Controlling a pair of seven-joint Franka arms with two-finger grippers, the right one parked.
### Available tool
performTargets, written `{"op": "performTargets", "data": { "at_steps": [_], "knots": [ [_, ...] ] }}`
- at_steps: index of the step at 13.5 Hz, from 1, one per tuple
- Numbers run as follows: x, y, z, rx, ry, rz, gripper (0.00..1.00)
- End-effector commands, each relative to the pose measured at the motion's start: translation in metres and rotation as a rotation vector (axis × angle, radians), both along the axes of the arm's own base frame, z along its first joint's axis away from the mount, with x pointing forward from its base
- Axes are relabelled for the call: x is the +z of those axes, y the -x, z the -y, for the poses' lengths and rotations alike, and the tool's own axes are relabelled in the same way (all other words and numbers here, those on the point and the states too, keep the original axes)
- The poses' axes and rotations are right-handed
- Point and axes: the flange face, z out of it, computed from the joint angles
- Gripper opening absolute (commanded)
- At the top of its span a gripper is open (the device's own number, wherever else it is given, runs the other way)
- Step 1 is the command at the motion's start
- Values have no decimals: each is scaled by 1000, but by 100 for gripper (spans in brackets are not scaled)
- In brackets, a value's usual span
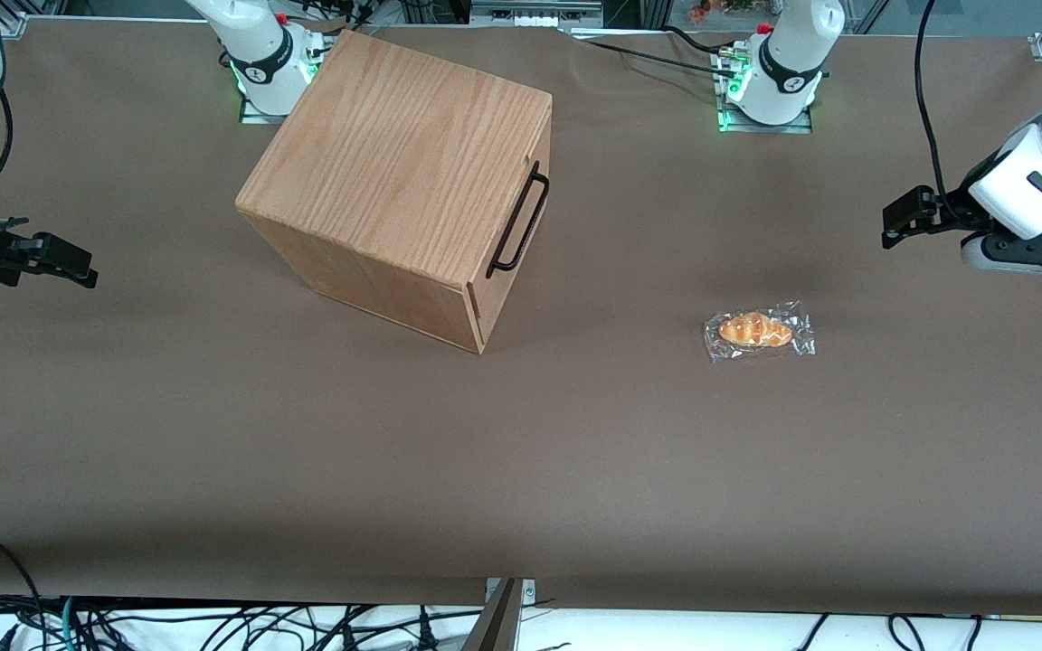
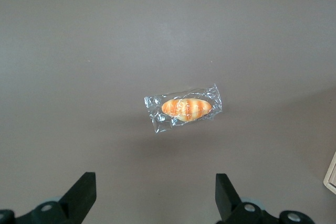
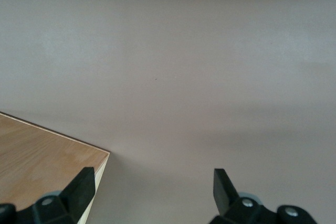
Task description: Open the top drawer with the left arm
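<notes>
White left arm [image 1: 1041, 172] aloft, gripper [image 1: 899, 220] jaws apart.

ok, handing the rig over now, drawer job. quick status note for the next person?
Gripper: open, holding nothing, in the air at the working arm's end of the table, well away from the box.
Top drawer: shut, flush with the wooden box; black bar handle untouched, facing the working arm's end.
Wrapped bread roll lies on the table between box and gripper, nearer the front camera.
Done: nothing yet.
Left: reach the handle, grip it, pull the drawer out.
</notes>
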Motion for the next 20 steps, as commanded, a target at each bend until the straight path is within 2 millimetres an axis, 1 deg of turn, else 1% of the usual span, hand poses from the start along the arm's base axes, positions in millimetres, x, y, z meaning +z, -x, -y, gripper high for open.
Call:
{"op": "performTargets", "data": {
  "at_steps": [1, 3, 5, 7, 8, 9, 11, 14, 16, 18, 20],
  "knots": [
    [3, 0, 0, -3, -16, -20, 100],
    [1, -1, 5, -14, -16, -25, 100],
    [-2, 0, 17, -31, -14, -31, 100],
    [-13, 0, 54, -85, 8, -54, 100],
    [-20, 2, 82, -126, 27, -69, 100],
    [-27, 3, 104, -138, 50, -84, 100],
    [-45, 6, 147, -141, 135, -127, 100],
    [-62, 12, 210, -210, 250, -113, 100],
    [-79, 14, 250, -246, 328, -110, 100],
    [-96, 17, 278, -247, 406, -119, 100],
    [-113, 24, 305, -269, 420, -94, 100]
  ]
}}
